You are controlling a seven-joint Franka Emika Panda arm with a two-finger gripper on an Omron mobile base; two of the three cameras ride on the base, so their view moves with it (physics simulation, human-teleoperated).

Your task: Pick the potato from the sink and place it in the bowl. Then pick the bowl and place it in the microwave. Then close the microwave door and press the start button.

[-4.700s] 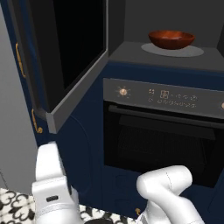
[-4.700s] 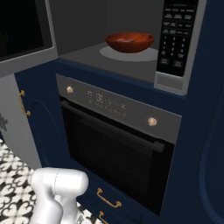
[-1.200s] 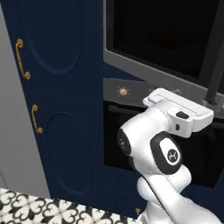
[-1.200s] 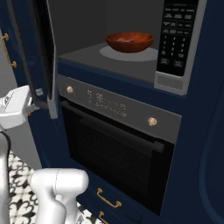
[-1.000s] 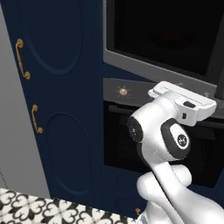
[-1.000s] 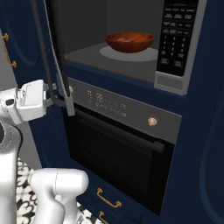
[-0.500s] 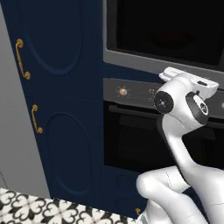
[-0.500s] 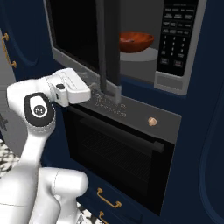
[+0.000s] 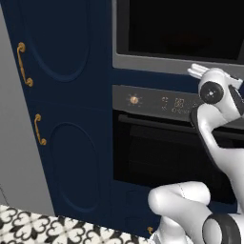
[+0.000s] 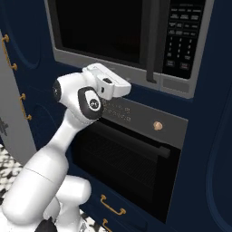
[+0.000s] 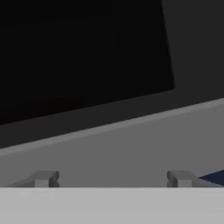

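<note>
One microwave door (image 10: 102,34) stands shut, its black pane hiding whatever is inside. The gripper (image 11: 111,177) presses close to the door's grey lower frame, jaws spread wide and empty. The right base view adds one keypad (image 10: 182,38) and one oven (image 10: 136,154); the left base view shows two brass cabinet handles (image 9: 22,64), possibly more offscreen.

The microwave door (image 10: 102,29) stands shut, its black glass pane dark in a grey frame, flush with the microwave (image 10: 183,41) keypad panel, directly before my fingers (image 11: 43,178).
</note>
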